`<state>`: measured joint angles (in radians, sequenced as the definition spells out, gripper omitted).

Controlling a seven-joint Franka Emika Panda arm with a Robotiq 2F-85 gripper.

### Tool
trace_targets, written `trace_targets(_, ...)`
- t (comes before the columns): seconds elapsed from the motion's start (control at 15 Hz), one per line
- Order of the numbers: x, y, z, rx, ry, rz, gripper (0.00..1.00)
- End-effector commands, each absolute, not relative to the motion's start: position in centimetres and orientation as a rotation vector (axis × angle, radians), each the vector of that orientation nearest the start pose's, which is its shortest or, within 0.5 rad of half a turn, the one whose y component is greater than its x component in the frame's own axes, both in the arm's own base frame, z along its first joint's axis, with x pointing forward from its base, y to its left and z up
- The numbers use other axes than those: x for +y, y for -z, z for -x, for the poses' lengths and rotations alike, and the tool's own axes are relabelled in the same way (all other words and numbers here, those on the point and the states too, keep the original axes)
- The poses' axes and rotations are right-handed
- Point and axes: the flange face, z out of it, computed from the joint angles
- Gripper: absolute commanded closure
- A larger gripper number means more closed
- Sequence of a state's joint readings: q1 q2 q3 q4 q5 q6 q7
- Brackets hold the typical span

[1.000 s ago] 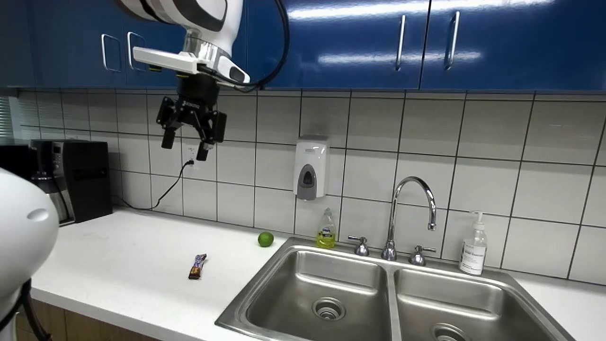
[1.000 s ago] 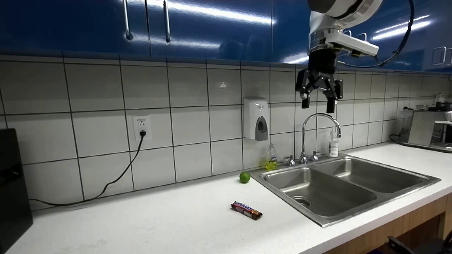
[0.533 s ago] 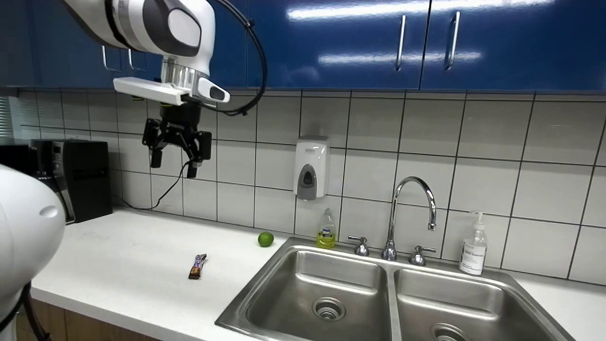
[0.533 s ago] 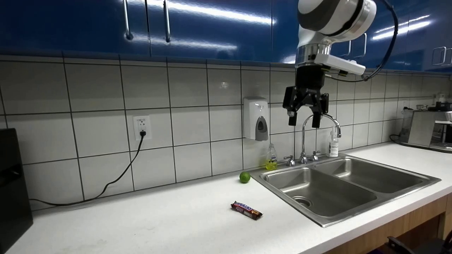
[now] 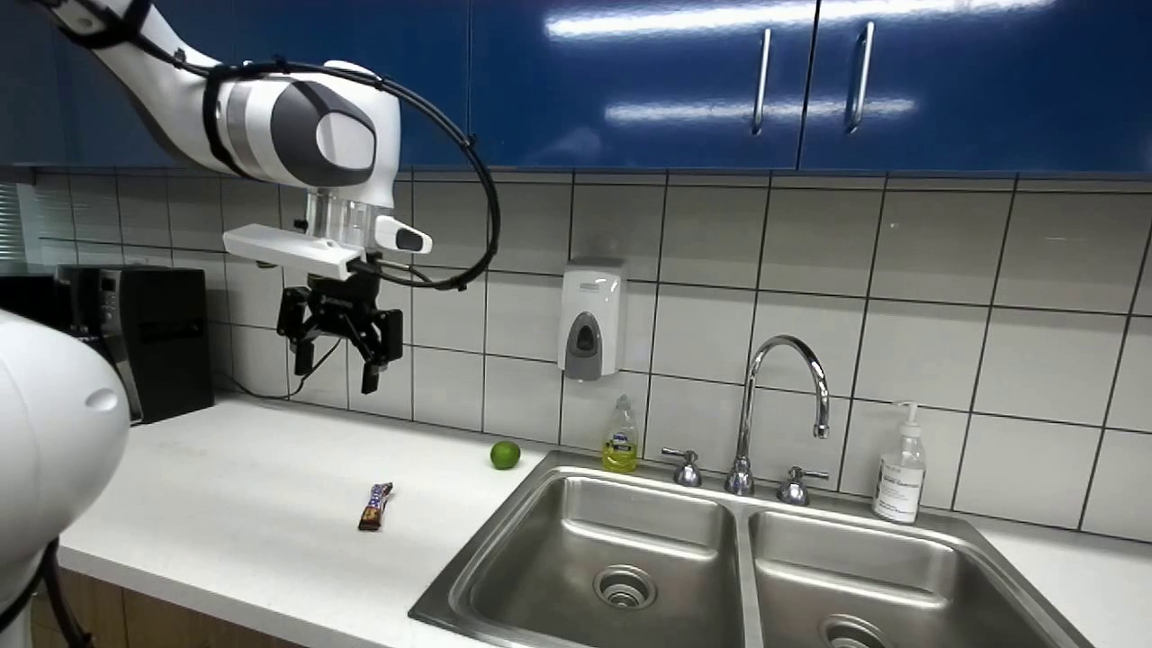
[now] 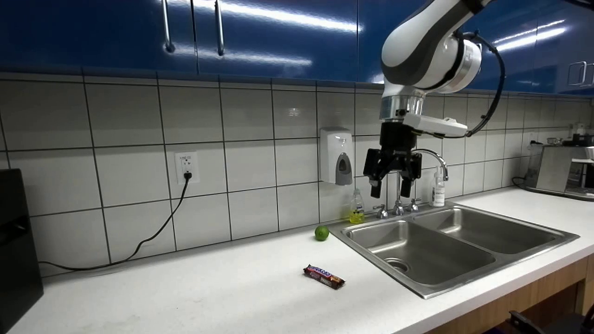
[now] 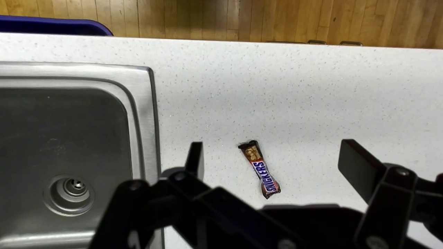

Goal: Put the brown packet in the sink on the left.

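Note:
The brown packet is a Snickers bar lying flat on the white counter, left of the sink in both exterior views point(image 5: 375, 507) point(image 6: 324, 277). In the wrist view the brown packet point(image 7: 261, 171) shows between my fingertips, well below them. The sink's left basin point(image 5: 540, 585) is steel and empty, with a drain; in the wrist view this basin point(image 7: 86, 135) is at the left. My gripper point(image 5: 337, 380) is open and empty, high above the counter over the packet's area. It shows also in an exterior view point(image 6: 390, 194) and the wrist view point(image 7: 271, 154).
A green lime point(image 5: 505, 454) sits near the sink's back left corner. A soap bottle point(image 5: 620, 436), the faucet point(image 5: 745, 423) and a pump bottle point(image 5: 900, 472) stand behind the sink. A wall dispenser point(image 5: 591, 319) and blue cabinets point(image 5: 630, 81) are above. A black appliance point(image 5: 166, 346) is at left.
My arm and gripper have come down towards the counter and, in both exterior views, shifted left. The gripper stays open. The packet, lime and sink are unchanged.

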<state>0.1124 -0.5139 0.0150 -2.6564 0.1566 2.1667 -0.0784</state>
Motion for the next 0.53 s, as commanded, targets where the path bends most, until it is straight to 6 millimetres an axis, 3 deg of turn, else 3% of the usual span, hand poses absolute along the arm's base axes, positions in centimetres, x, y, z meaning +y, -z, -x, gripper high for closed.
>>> trace_targets(0.0,6.3,-37.3,-38.5,-0.244,0.041,3.016,0.0)
trace_targets(0.47,8.9,-31.3,-41.0,-0.339,0.012,3.018,0.0)
